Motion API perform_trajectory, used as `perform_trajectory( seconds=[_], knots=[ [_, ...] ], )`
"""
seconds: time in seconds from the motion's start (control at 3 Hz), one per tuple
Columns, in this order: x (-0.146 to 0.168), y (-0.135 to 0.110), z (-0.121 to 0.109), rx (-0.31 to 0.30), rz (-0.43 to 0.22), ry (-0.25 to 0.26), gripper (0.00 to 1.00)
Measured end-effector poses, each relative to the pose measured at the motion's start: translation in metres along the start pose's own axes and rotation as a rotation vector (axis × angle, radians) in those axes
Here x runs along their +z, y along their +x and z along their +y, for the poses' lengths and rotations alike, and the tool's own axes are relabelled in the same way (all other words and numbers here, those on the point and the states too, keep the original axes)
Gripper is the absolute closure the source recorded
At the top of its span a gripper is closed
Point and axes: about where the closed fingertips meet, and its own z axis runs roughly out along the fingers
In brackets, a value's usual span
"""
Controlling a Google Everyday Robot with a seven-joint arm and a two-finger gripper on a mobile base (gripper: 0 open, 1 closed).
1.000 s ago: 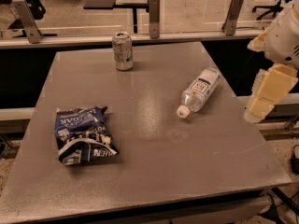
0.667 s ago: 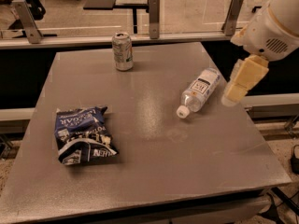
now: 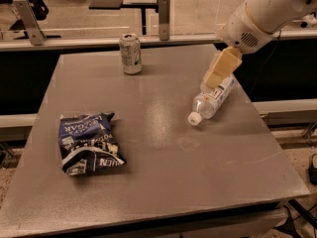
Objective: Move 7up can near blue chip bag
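Note:
The 7up can (image 3: 131,53) stands upright near the far edge of the grey table (image 3: 163,167), left of centre. The blue chip bag (image 3: 88,143) lies flat at the near left, well apart from the can. My gripper (image 3: 221,68) hangs from the white arm at the upper right, above the far end of a lying water bottle and to the right of the can. It holds nothing.
A clear plastic water bottle (image 3: 212,99) with a white cap lies on its side right of centre, cap toward me. A glass barrier with metal posts (image 3: 164,10) runs behind the table. Table edges drop off at right and front.
The arm and gripper have swung in from the right edge of the table toward the left and farther back, now over the water bottle. The can, bag and bottle have not moved.

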Motion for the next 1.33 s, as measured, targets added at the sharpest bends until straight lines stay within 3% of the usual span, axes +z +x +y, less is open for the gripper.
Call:
perform_trajectory(
  seconds=[0.67,1.33],
  knots=[
    [0.083,-0.055,-0.043,0.076,-0.102,-0.021,0.0],
    [0.131,-0.094,-0.071,0.12,-0.158,-0.02,0.0]
  ],
)
